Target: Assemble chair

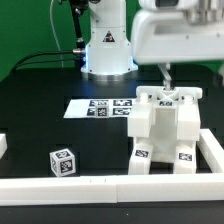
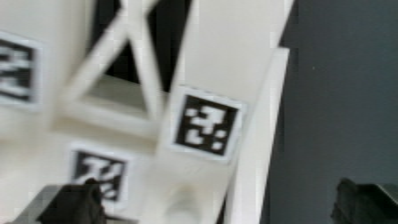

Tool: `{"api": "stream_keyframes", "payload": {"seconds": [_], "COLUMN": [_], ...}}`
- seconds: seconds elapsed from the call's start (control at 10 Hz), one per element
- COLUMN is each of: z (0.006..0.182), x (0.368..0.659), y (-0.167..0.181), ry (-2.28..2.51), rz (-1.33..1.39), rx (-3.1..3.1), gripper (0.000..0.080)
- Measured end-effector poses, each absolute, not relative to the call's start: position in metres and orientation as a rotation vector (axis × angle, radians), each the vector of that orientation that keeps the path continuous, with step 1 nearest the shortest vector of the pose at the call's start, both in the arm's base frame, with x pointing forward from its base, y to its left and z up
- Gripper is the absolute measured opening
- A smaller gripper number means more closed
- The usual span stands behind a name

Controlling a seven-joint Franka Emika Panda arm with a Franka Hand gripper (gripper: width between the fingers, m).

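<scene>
A: Nearest, lower left, a tagged loose block lies well apart, not yet fitted.
B: Lower right, the chair stands partly built, I'd say.
A: Above it hangs the gripper, jaws spread wide, grasping nothing.
B: Marker board behind.

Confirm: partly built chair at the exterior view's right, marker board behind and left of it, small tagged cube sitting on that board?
Yes: the small tagged cube is on the marker board; another sits on the black table, apart from the board and nearer the camera. The partly built chair and the board's placement are as you say. The exterior view shows this.
</scene>
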State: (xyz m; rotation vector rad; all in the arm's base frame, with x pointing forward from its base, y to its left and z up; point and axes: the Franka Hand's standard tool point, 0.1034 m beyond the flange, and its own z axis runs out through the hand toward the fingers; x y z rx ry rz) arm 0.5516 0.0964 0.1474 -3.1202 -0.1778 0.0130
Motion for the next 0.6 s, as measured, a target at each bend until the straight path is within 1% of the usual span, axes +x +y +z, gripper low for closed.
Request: {"api": "stream_keyframes", "payload": {"seconds": [0.1,0.2,0.5,0.6], "z": [0.1511,0.1432,0.1417,0.1428], "x": [0.5466,0.5471,0.547,0.5417], "y": [0.0865,0.0916,0.0912,0.0858], "ry": [-0.175,-0.163,-0.165,-0.174], "rz": [0.012,0.023,0.026,0.031], "rx": [-3.119,-3.123,-3.123,-3.11], "gripper": [0.0649,0.0649,0.0649,0.0649]}}
